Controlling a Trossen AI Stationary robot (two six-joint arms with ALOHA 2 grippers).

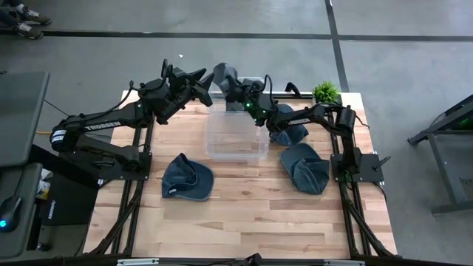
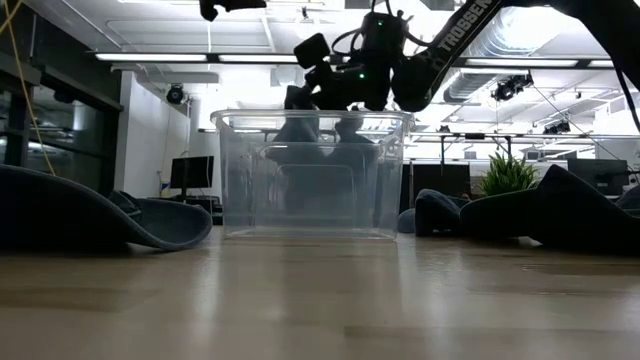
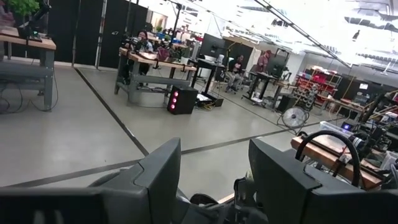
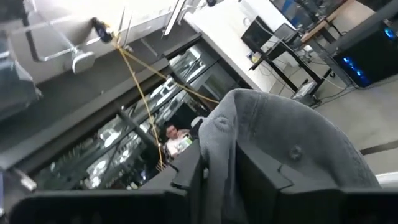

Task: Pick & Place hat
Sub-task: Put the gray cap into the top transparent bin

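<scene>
Right pincer (image 1: 230, 83) hangs over the far edge of the clear bin (image 1: 236, 133), by the desk's far edge, with a grey hat (image 4: 273, 143) draped between its fingers. The wrist view shows the fabric in the jaws; whether they pinch it or have begun to loosen I cannot tell. This looks like the drop step: hat carried, bin below. The next move calls for the jaws to spread fully so the hat falls inside, not on the rim.

Left pincer (image 1: 194, 80) waits just beside it above the far edge, jaws apart and empty.

The overhead view alone shows three more hats (image 1: 186, 177) lying on the desk. The table-level view shows dark fabric through the clear bin, well below its rim.
</scene>
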